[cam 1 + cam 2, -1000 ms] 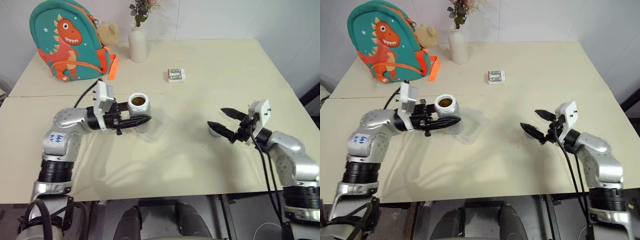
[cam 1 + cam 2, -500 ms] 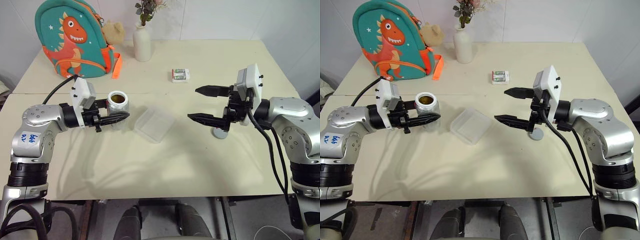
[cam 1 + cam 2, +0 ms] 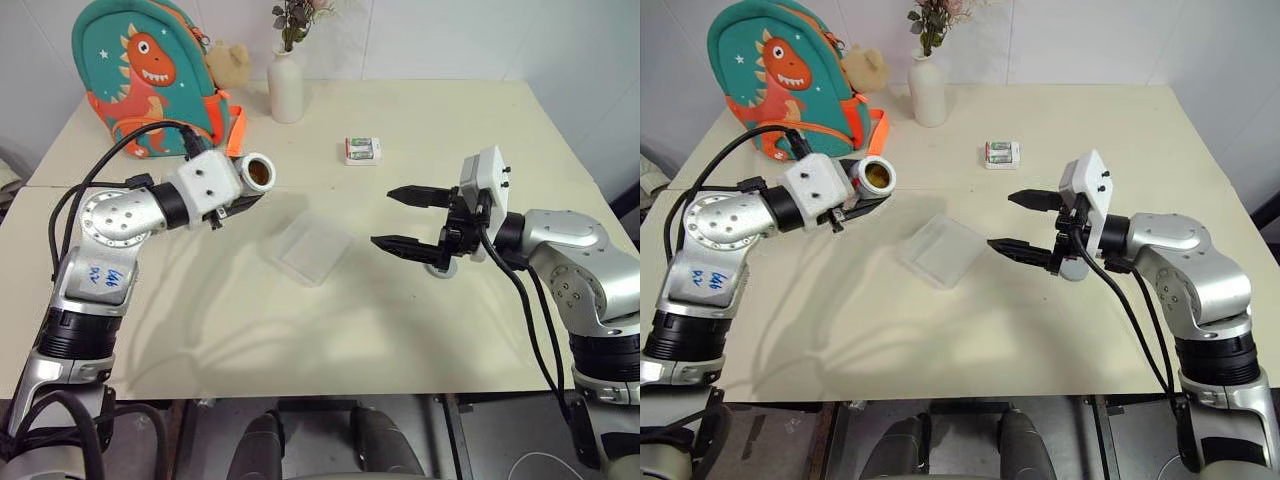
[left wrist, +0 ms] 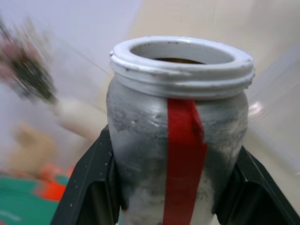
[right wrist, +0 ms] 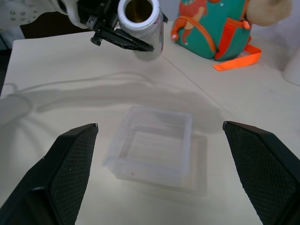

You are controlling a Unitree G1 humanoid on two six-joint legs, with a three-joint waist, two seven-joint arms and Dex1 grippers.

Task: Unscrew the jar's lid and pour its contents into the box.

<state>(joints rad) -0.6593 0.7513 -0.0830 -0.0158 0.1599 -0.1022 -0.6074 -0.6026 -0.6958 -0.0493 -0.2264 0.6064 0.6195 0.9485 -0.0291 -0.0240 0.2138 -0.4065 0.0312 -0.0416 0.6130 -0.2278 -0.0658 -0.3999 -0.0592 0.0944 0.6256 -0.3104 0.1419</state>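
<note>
**Tipped jar, mouth short of the box**

The jar, uncapped, is lifted clear of the worktop and tipped only part way, its mouth facing the box but not over it. The left claw is clenched on the jar's body. If it tips further here, the contents would likely spill onto the worktop beside the light, clear box. The lid lies under the right claw, whose fingers are spread wide and hold nothing; a careless sweep could knock the lid or nudge the box.
</note>
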